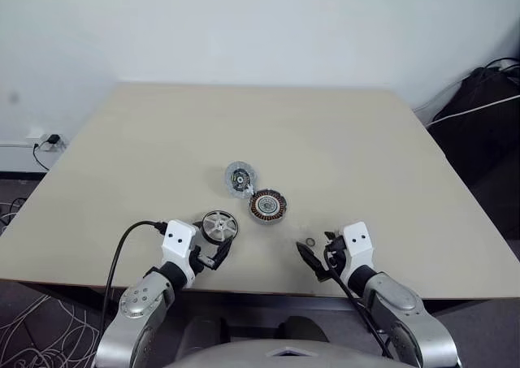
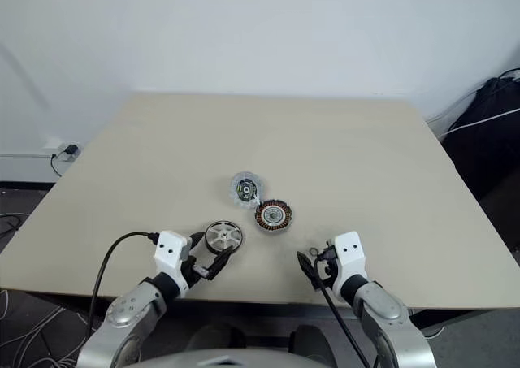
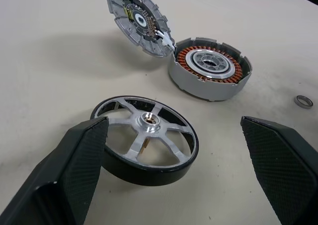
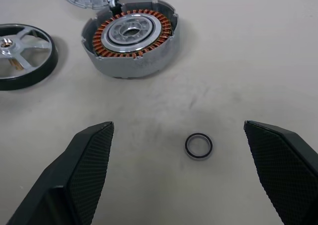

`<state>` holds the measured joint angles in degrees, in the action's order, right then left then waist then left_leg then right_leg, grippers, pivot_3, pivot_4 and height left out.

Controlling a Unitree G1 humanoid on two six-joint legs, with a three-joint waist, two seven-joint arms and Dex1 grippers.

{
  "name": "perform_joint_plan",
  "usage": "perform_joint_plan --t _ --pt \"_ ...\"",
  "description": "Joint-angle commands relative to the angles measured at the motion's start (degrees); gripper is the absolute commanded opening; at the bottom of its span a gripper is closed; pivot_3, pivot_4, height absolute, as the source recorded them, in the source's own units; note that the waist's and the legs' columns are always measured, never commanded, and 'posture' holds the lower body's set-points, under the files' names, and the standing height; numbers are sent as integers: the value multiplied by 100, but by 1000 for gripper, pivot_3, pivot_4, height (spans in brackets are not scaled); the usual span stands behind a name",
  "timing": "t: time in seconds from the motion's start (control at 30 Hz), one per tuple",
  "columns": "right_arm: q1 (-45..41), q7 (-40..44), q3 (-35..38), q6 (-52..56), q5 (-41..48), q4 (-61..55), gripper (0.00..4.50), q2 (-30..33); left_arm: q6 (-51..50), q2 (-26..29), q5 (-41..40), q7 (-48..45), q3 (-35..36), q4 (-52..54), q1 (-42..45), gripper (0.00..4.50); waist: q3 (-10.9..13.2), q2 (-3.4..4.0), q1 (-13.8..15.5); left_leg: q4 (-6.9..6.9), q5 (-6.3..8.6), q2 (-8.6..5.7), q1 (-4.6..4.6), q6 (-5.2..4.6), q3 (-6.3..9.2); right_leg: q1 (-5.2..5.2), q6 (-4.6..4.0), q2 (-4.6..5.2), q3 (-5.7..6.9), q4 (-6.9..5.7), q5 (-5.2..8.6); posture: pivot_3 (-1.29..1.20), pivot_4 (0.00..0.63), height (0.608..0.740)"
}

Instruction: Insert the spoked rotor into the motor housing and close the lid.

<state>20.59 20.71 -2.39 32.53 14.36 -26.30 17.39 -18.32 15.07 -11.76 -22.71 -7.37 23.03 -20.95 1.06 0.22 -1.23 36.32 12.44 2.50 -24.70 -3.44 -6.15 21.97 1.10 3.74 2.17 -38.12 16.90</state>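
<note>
The spoked rotor (image 1: 219, 225), a silver wheel with a dark rim, lies flat on the table near its front edge. Just behind it and to the right stands the motor housing (image 1: 267, 206), its copper windings facing up. The lid (image 1: 240, 178) leans tilted against the housing's far left side, its inner face showing. My left gripper (image 1: 213, 246) hovers open just in front of the rotor (image 3: 146, 135), holding nothing. My right gripper (image 1: 318, 250) is open and bare, in front of the housing (image 4: 130, 41) and to its right.
A small metal ring (image 4: 198, 146) lies on the table (image 1: 366, 149) between my right gripper's fingers and the housing. A black bag and cables sit on the floor at the far right (image 1: 487, 108). The tabletop is beige with a white wall behind it.
</note>
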Motion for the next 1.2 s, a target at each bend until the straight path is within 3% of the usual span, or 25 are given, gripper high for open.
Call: perform_joint_plan --t 0.03,0.57,1.2 --pt "-4 -31 -15 -89 -16 -234 4484 13 14 -10 -83 -13 11 232 59 4500 0 0 2 0 0 0 0 0 0 0 0 -1 0 0 0 0 0 740" --pt "42 -119 91 -258 -121 -4 4484 16 -110 18 -120 9 -13 364 30 4500 -3 -3 8 1 0 0 3 0 -1 -5 1 -2 3 0 0 0 0 740" --pt "-638 -482 -284 -1175 -736 1680 4484 -594 -23 8 -61 5 -58 261 142 4500 -13 -3 7 13 -1 0 5 0 -2 -13 7 -8 4 -2 -4 0 0 740"
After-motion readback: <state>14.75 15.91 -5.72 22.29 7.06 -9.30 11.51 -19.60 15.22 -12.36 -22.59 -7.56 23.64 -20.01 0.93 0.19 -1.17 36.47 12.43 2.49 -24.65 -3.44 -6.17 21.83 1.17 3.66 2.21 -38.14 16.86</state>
